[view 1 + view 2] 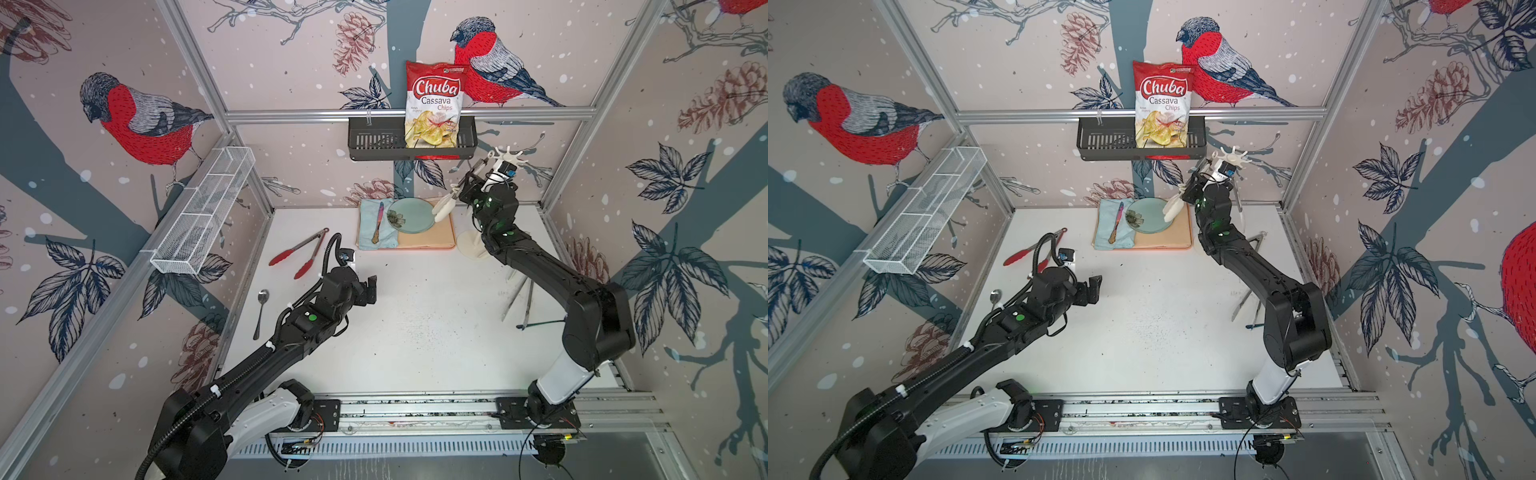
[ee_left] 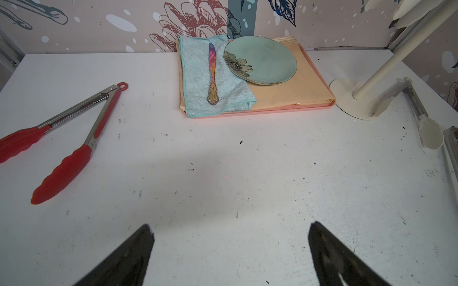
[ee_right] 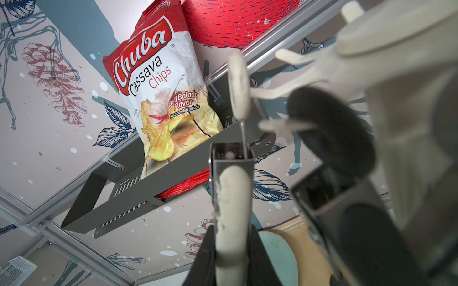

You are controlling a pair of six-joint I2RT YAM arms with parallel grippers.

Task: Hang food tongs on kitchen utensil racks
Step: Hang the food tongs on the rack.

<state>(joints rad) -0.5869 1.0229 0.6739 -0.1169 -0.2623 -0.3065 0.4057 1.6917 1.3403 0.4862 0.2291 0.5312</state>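
Note:
My right gripper point(image 1: 462, 192) is raised at the back right, shut on white-tipped tongs point(image 1: 442, 210). In the right wrist view the fingers point(image 3: 205, 250) clamp the tongs' white-and-steel handle point(image 3: 233, 198). Its white loop end point(image 3: 239, 84) sits at the tip of a hook on the cream utensil rack's crown point(image 3: 371, 62); whether it is hooked on I cannot tell. A blurred black-and-steel tong point(image 3: 329, 138) hangs close beside it. Red-tipped tongs point(image 1: 299, 253) lie on the table to the left. My left gripper point(image 1: 372, 291) hovers open and empty over the table's middle.
More tongs point(image 1: 519, 299) lie by the right arm, one white-tipped point(image 2: 421, 118) near the rack's base point(image 2: 347, 99). A pink tray point(image 1: 428, 245) holds a cloth, knife and plate. A spoon point(image 1: 262, 311) lies left. A black basket point(image 1: 365, 139) holds a chips bag; a mesh basket point(image 1: 203, 212) hangs on the left wall.

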